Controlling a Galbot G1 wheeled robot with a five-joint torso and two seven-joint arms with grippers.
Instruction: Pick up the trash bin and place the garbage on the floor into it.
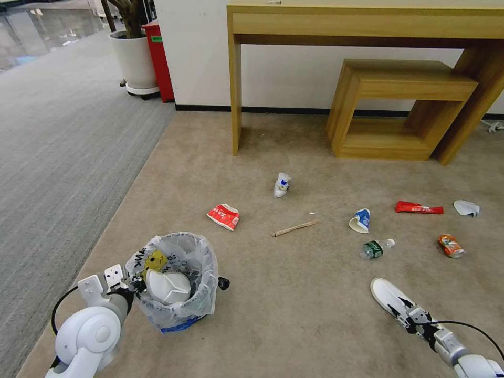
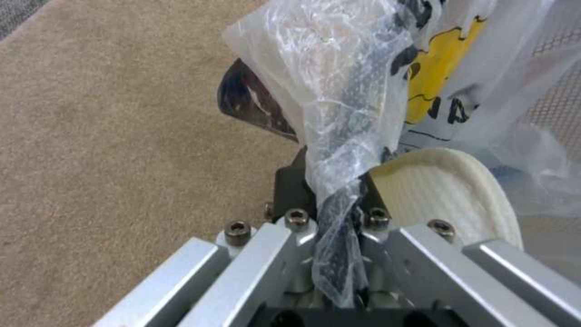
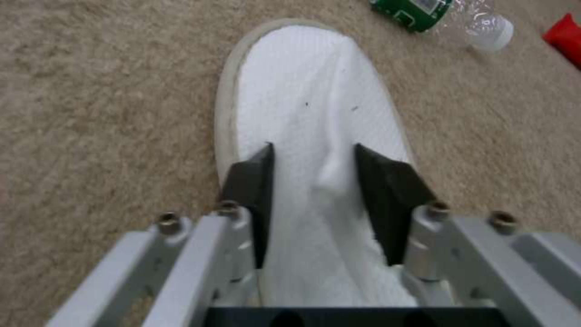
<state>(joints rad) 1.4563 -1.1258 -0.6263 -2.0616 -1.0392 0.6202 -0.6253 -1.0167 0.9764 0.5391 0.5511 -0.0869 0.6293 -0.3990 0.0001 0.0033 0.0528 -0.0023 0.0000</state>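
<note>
Bin (image 1: 178,278) sits on beige carpet (image 1: 294,294) at your left; left gripper (image 2: 339,213) clamped on its bag rim, one slipper (image 1: 168,286) inside. Right gripper (image 3: 315,181) straddles second slipper (image 3: 308,95), jaws partly closed, fabric bunched between.

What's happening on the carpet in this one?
The robot is tidying litter off the beige floor. Its left hand grips the rim of the bag-lined trash bin, which already holds one white slipper. Its right hand is closing around the other slipper, which lies on the carpet. A red carton, paper cups, wooden stick, green bottle, orange can and red wrapper lie scattered ahead.
</note>
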